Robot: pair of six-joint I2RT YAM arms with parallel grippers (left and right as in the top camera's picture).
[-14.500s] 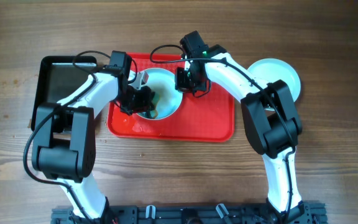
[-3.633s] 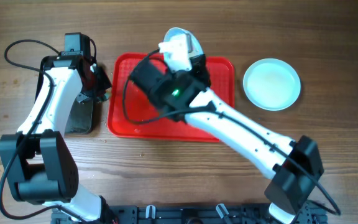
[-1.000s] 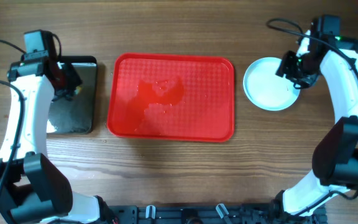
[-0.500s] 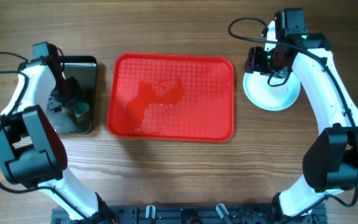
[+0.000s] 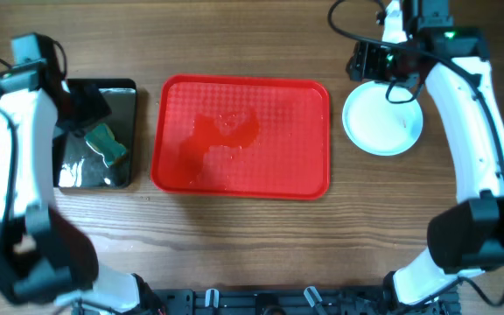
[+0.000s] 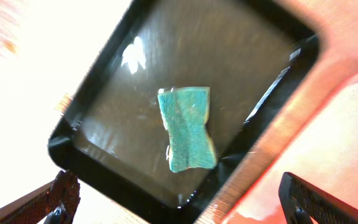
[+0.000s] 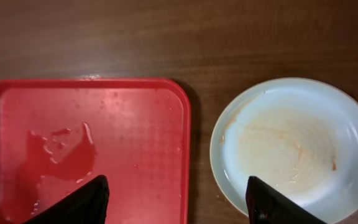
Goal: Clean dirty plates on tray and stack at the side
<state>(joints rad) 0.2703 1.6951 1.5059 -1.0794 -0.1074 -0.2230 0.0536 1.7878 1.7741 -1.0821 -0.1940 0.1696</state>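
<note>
Mint-white plate (image 7: 289, 148), faint orange streaks

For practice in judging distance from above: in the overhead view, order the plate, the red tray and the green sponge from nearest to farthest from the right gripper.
1. Plate, at the table's right, right beside the right gripper.
2. Red tray, in the middle.
3. Green sponge, far left, lying in the black tray.

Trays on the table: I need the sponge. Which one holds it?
The smaller glossy black rectangular tray, at the left; the teal sponge lies in it. The large red plastic tray holds only wet smears.
</note>
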